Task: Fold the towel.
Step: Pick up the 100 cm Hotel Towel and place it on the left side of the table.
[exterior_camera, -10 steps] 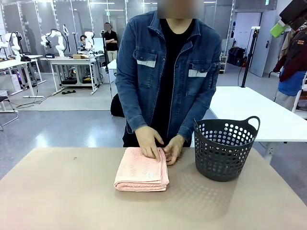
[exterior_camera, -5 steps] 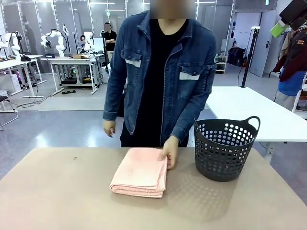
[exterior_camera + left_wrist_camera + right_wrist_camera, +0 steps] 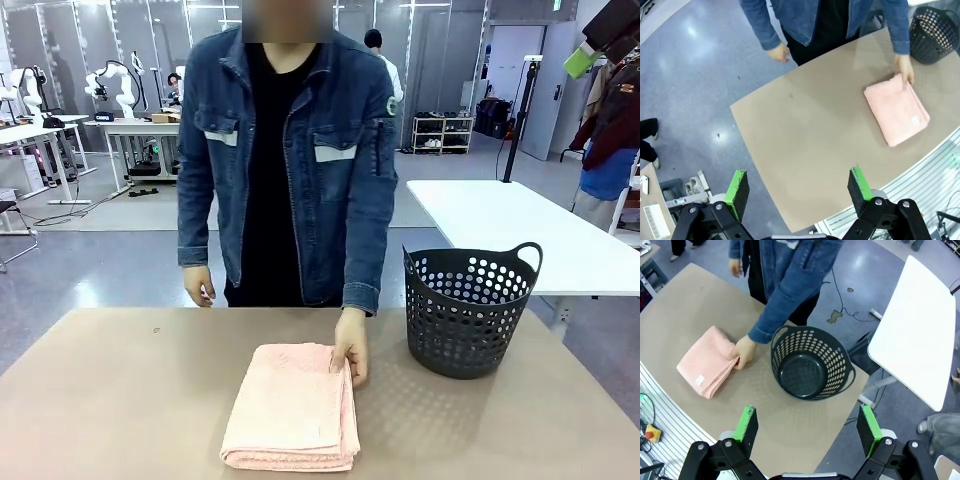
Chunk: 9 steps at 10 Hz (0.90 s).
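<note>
While the person stands at the far edge, the towel (image 3: 293, 418) lies folded into a thick rectangular pad on the matte tan table (image 3: 120, 400), left of the basket (image 3: 468, 308). Salmon-pink terry, soft nubby surface, stacked layers visible along the near edge; small white tag (image 3: 700, 380) near one corner in the right wrist view. Basket is dark rigid plastic, round, perforated wall, loop handles, nothing inside it. One hand (image 3: 351, 357) rests on the towel's far right corner; the person's other hand (image 3: 198, 287) hangs off the table. Denim jacket sleeves, stiff weave.

Left gripper (image 3: 800, 190): jaws spread wide, green pads apart, nothing between them, high above the table. Right gripper (image 3: 807, 427): same, spread and unloaded, high above the table's near edge.

Versus a second ago: towel slid toward the robot side, and only one hand is on it instead of two. Person shifted left and straightened up. Basket unchanged.
</note>
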Each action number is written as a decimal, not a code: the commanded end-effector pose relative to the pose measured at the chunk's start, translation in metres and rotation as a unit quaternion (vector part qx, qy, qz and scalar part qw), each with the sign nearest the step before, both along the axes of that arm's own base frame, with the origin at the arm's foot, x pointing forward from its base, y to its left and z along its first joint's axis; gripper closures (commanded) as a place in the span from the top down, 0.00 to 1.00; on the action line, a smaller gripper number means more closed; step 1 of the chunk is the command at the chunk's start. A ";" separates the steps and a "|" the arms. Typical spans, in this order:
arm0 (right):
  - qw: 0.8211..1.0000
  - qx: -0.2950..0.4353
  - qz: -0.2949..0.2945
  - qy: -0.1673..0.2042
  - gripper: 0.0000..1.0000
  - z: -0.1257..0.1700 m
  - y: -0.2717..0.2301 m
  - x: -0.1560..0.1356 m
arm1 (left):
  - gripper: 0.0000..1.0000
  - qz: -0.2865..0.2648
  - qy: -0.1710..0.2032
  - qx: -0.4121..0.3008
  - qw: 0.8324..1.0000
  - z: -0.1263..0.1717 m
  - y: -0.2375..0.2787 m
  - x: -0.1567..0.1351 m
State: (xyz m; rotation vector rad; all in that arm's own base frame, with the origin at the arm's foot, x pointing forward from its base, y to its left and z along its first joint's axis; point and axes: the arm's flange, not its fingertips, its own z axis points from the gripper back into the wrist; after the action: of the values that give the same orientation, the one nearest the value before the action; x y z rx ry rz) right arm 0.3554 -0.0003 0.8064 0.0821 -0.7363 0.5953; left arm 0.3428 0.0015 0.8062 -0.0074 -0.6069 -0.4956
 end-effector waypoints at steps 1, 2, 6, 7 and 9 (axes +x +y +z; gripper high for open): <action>1.000 0.000 -0.002 0.000 1.00 0.000 0.000 0.000 | 1.00 -0.001 0.007 -0.004 1.000 0.001 0.000 -0.002; 1.000 0.000 -0.002 0.000 1.00 0.000 0.000 0.000 | 1.00 -0.001 0.007 -0.004 1.000 0.001 0.000 -0.002; 1.000 0.000 -0.002 0.000 1.00 0.000 0.000 0.000 | 1.00 -0.001 0.007 -0.004 1.000 0.001 0.000 -0.002; 1.000 0.000 -0.002 0.000 1.00 0.000 0.000 0.000 | 1.00 -0.001 0.007 -0.004 1.000 0.001 0.000 -0.002; 1.000 0.000 -0.002 0.000 1.00 0.000 0.000 0.000 | 1.00 -0.001 0.007 -0.004 1.000 0.001 0.000 -0.002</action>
State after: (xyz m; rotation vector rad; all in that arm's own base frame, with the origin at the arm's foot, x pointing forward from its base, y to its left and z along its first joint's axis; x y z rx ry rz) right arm 0.3554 -0.0003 0.8064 0.0821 -0.7363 0.5953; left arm 0.3428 0.0014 0.8062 -0.0074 -0.6069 -0.4956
